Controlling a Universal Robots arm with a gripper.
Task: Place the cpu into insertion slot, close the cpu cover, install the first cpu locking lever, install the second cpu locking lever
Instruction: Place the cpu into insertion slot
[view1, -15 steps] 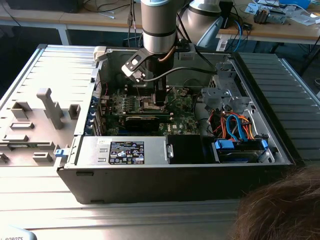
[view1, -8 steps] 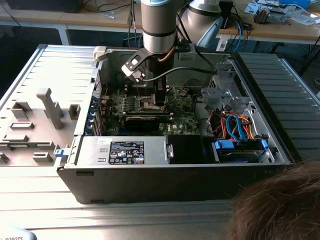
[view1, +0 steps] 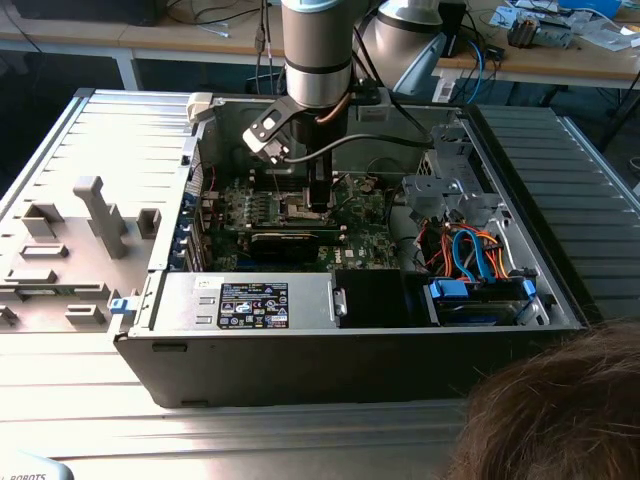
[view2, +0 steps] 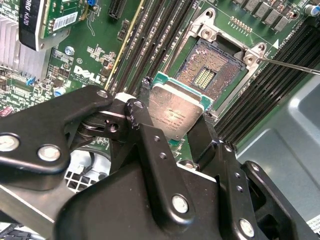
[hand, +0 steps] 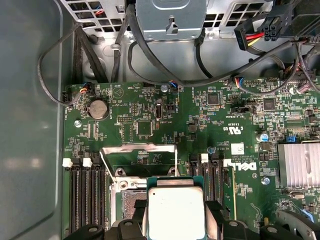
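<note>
Presently the gripper (view2: 170, 122) is closed partway on the chip (view2: 176, 111), pinching two opposite edges. It holds the chip tilted over one corner of the bare socket (view2: 207, 75) on the green board (view2: 90, 55). The metal cover (hand: 139, 148) stands raised along one socket edge.

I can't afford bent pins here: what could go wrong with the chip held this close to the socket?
1. The cpu, clamped in the pincer, looks offset from the insertion slot; lowered so, it might crush the exposed contacts.
2. The raised cpu cover stands close; the pincer could clip it.
</note>
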